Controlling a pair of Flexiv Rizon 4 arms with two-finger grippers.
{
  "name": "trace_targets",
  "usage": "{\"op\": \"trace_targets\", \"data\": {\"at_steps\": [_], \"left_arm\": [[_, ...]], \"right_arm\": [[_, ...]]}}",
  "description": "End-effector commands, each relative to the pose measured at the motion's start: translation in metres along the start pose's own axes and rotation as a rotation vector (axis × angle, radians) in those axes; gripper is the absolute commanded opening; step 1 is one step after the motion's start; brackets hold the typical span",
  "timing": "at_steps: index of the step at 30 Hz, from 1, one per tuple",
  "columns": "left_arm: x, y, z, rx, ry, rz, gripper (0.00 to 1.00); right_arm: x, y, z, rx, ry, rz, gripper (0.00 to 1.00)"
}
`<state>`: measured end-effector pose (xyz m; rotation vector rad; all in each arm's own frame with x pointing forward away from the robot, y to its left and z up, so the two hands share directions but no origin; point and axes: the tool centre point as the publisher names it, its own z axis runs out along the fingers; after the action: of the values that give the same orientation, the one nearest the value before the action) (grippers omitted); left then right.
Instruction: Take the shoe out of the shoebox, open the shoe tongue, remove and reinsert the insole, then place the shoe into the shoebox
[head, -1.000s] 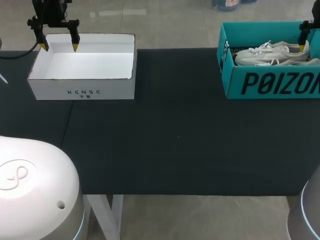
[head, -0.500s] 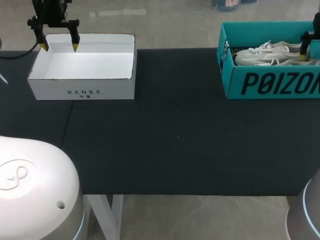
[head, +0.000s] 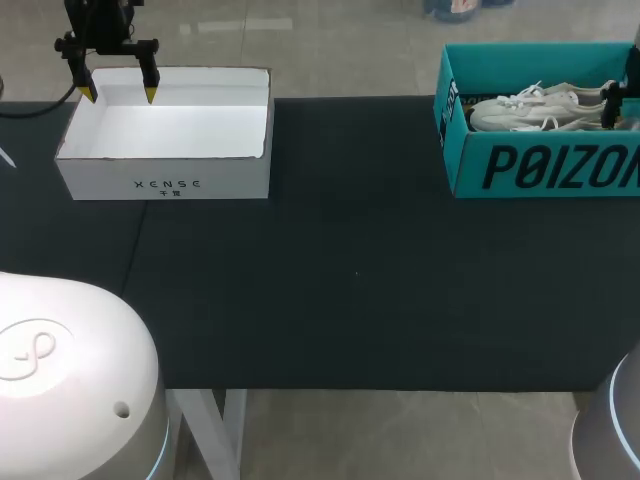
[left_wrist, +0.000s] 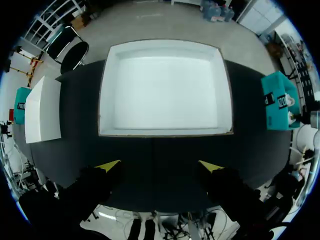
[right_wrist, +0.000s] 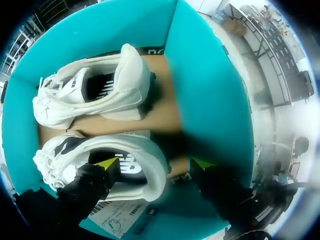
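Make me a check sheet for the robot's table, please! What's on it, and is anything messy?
Surface: black cloth-covered table, lying flat.
Job's things: open teal cardboard shoebox at the right; inside it a white lace-up shoe and a second white shoe, side by side.
Clutter: open white cardboard box at the left, nothing seen inside.
End effectors: left end effector open, up in the air by the white box; right end effector open inside the shoebox, one finger in the lace-up shoe's opening, the other outside its heel.
Cables: black cable leading off from the left arm.
Surroundings: grey floor, with a black chair, shelving and water jugs.
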<state>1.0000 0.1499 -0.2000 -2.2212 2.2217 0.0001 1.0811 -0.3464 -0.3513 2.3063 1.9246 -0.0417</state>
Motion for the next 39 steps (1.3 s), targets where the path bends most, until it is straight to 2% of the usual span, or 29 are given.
{"op": "trace_targets", "data": {"at_steps": [1,4,6,7,8,9,14,21,31,39], "left_arm": [[0.0,0.0,0.0,0.0,0.0,0.0,1.0],[0.0,0.0,0.0,0.0,0.0,0.0,1.0],[0.0,0.0,0.0,0.0,0.0,0.0,1.0],[0.0,0.0,0.0,0.0,0.0,0.0,1.0],[0.0,0.0,0.0,0.0,0.0,0.0,1.0],[0.0,0.0,0.0,0.0,0.0,0.0,1.0],[0.0,0.0,0.0,0.0,0.0,0.0,1.0],[0.0,0.0,0.0,0.0,0.0,0.0,1.0],[0.0,0.0,0.0,0.0,0.0,0.0,1.0],[0.0,0.0,0.0,0.0,0.0,0.0,1.0]], "right_arm": [[0.008,0.003,0.012,0.008,-0.025,-0.004,0.7],[0.008,0.002,0.014,0.01,-0.034,0.001,0.46],[0.007,0.004,0.016,0.012,-0.043,0.014,0.4],[0.005,0.004,0.017,0.01,-0.05,0.019,0.31],[0.004,0.005,0.018,0.012,-0.052,0.027,0.11],[0.002,0.005,0.019,0.013,-0.057,0.035,0.0],[-0.006,0.006,0.019,0.008,-0.077,0.065,0.0],[-0.012,0.009,-0.001,0.004,-0.118,0.134,0.0],[-0.021,0.007,-0.066,-0.05,-0.134,0.166,0.0],[-0.012,0.008,-0.127,-0.07,-0.13,0.202,0.0]]}}
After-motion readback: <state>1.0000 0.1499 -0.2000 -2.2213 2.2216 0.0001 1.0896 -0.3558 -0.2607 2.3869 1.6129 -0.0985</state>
